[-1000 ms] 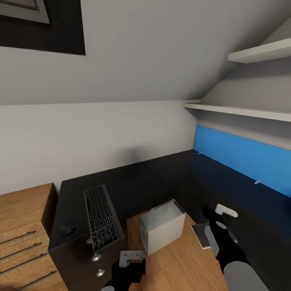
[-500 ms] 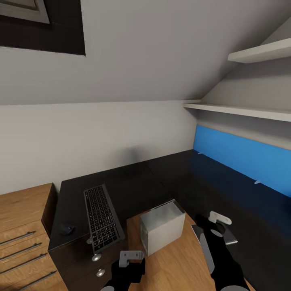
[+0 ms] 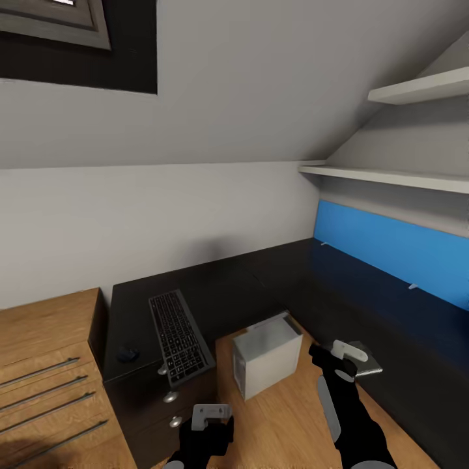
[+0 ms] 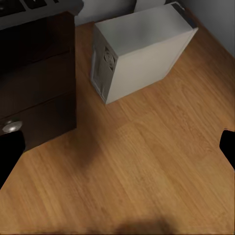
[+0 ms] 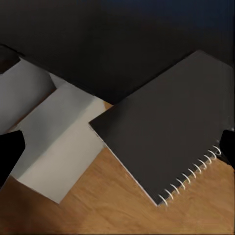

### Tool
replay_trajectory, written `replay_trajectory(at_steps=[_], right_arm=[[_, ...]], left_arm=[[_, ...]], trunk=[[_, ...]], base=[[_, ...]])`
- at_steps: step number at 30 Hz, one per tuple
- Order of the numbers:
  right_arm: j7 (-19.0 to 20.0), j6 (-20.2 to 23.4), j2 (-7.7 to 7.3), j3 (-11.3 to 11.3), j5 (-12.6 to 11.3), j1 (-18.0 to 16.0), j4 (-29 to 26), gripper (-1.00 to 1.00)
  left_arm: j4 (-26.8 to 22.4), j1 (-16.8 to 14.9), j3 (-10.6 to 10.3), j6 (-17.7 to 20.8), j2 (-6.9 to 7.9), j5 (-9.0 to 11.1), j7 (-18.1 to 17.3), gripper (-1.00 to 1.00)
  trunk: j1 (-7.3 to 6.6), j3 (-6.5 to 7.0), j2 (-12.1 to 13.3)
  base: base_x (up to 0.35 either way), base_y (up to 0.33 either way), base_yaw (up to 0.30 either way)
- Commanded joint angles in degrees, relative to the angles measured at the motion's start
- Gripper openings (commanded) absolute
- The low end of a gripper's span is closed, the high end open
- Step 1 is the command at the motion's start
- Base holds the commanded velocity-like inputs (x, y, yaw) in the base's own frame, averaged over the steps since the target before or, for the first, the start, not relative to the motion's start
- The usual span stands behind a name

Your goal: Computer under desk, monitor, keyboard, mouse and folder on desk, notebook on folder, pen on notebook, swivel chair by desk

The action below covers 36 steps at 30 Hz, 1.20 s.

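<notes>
A small black rounded mouse (image 3: 127, 355) lies on the black L-shaped desk (image 3: 215, 293), beside the slim keyboard with dark grey keys (image 3: 180, 336). The left gripper (image 4: 117, 147) hangs above bare wooden floor (image 4: 147, 166), fingers spread wide and holding nothing; ahead of its fingers stands the light grey boxy computer tower (image 3: 267, 355), beside the desk's black drawers (image 4: 36, 93). The right gripper (image 5: 117, 147) holds its fingers wide apart above a thin spiral-bound notebook (image 5: 169, 137); whether they grasp it I cannot tell.

Grey sloped walls (image 3: 215, 195) — white shelves (image 3: 391, 176), plank floor (image 4: 147, 176), wooden cabinet (image 3: 45, 352).
</notes>
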Motion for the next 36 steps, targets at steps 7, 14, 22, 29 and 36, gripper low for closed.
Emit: replay_trajectory(at_steps=[7, 14, 22, 29, 36], right_arm=[[-0.1, 0.3, 0.04, -0.1, -0.2, 0.0, -0.1, 1.0], [-0.1, 0.3, -0.01, -0.2, -0.4, 0.0, -0.1, 1.0], [0.0, 0.3, -0.36, -0.4, -2.5, 0.0, -0.1, 1.0], [4.6, 0.6, -2.57, -0.4, -7.3, 0.0, 0.4, 1.0], [10.5, 0.9, -5.85, -0.7, -14.7, 0.0, 3.0, 1.0]], left_arm=[[-0.1, -0.1, -0.1, 0.1, 0.02, 0.4, 0.4, 1.0], [-0.1, -0.1, -0.1, 0.1, 0.09, 0.4, 0.3, 1.0], [-0.4, -0.1, 0.1, 0.1, 0.1, 0.4, 0.4, 1.0], [-0.5, -0.1, 0.6, 0.1, 0.05, 0.4, 0.4, 1.0], [-0.5, -0.1, 1.1, 0.1, -0.09, 0.4, 0.5, 1.0]], trunk=[[-0.03, -0.07, -0.1], [-0.03, -0.07, -0.1], [-0.03, -0.07, -0.1], [0.85, -0.79, -1.7], [2.39, -2.05, -4.5]], base=[[-0.287, 0.104, 0.0], [-0.158, 0.017, 0.0], [-0.033, 0.003, 0.0], [-0.006, 0.001, 0.0], [-0.001, 0.0, 0.0]])
